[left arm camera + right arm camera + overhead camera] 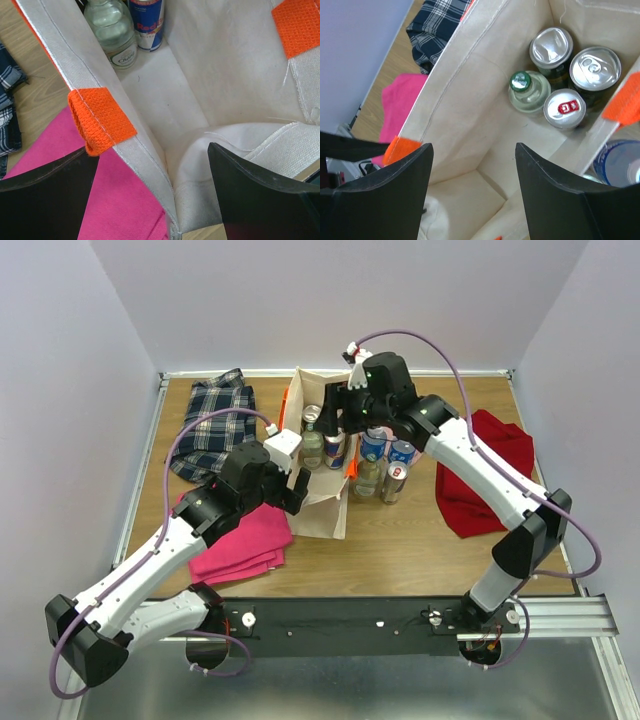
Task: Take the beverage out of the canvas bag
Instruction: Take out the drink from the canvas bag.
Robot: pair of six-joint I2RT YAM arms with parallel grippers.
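**Both grippers open at the bag, drinks inside not held**

The right gripper point(472, 149) hangs over the mouth of the canvas bag point(460, 100) with its jaws spread wide and nothing between them. Beyond its fingertips, at the far end of the bag's floor, stand a glass bottle point(527, 92) with a green cap, a slim can point(564, 107) touching it, and two wider cans point(551, 45) behind, all packed together. None of them touches the jaws. The left gripper point(152, 150) is also wide open and holds nothing. Its jaws straddle the bag's near end, one finger over the pink cloth point(125, 200) outside and the other over the inside, near an orange handle point(100, 120). More bottles and cans point(385, 465) stand on the table point(400, 550) just right of the bag.
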